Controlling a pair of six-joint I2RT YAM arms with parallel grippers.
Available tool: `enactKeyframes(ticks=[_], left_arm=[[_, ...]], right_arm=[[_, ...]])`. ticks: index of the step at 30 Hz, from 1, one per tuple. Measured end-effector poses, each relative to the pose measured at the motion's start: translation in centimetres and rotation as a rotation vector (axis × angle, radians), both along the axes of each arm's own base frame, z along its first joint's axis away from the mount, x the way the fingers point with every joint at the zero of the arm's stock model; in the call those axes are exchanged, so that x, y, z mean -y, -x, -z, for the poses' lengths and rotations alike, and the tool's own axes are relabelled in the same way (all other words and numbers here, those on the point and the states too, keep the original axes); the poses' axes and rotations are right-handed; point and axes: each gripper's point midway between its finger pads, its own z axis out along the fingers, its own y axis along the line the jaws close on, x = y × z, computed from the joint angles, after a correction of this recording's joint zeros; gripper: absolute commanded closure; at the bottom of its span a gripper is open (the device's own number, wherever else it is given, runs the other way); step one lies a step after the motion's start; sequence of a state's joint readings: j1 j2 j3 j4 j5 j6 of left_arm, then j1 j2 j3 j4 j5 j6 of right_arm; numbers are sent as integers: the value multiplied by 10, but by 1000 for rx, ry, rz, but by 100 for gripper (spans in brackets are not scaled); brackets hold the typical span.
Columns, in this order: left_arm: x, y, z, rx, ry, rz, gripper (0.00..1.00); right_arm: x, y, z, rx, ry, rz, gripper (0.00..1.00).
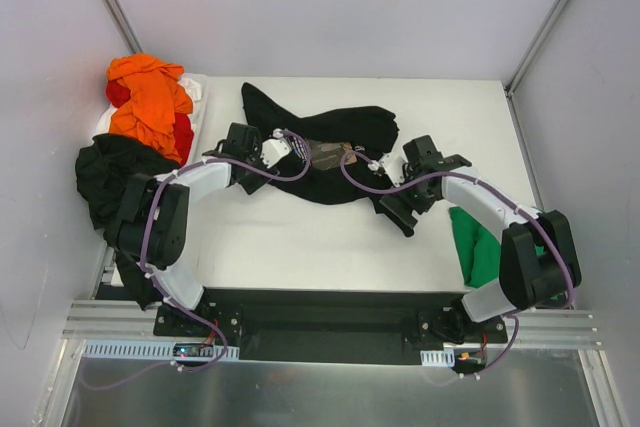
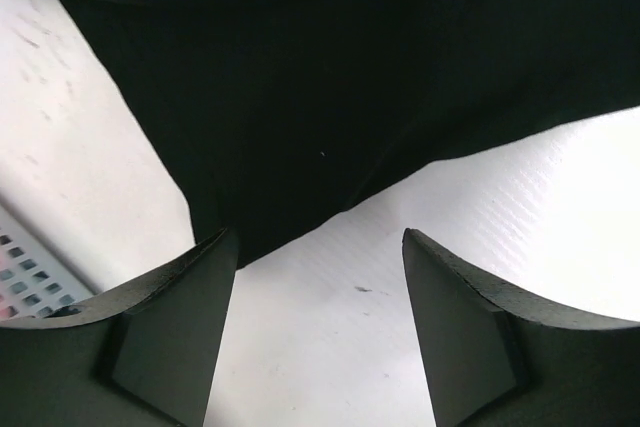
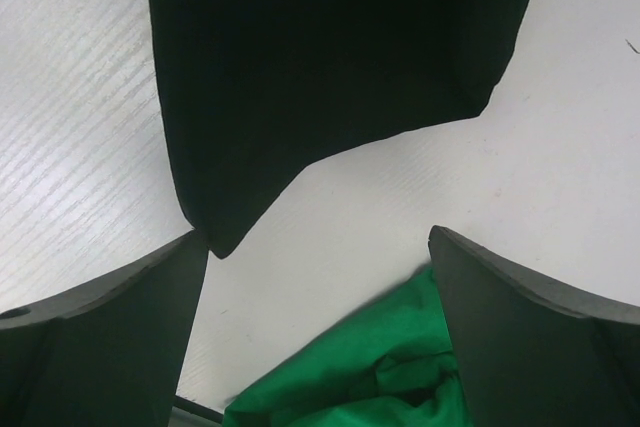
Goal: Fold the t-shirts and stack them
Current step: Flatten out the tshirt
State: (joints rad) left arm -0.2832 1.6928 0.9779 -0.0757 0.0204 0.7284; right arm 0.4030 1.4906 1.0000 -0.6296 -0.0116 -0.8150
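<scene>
A crumpled black t-shirt with a small rectangular print lies across the middle of the white table. My left gripper hovers at its left part. In the left wrist view this gripper is open over bare table, its left finger at the black cloth's edge. My right gripper is at the shirt's right end. It is open too, with a corner of black cloth at its left finger. A green t-shirt lies below it.
At the table's left edge a white bin holds a heap of orange, red and black shirts. The green t-shirt sits by the right arm's elbow. Grey walls stand on three sides.
</scene>
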Motion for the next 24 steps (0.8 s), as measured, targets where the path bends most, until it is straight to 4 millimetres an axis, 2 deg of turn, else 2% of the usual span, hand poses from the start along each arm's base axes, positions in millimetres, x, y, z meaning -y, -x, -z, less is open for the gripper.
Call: enactKeyframes(ticks=[4,14,17,19,24], left_arm=[[-6,1,4,-57,34,-9,36],[-18,-17,14,-151,88,-45,42],[-16,-20,15,-161,96,-42,48],[-15,-20,16,-170,101,-39,57],[-13,-18,18,-193,105,-38,66]], right_arm=[[-1,-1,5,-8,3,0,4],[-1,-2,7,-12,3,3,4],[-1,-2,6,-11,3,4,4],[-1,-2,6,-10,0,6,4],[-3,1,2,-10,-14,10,5]])
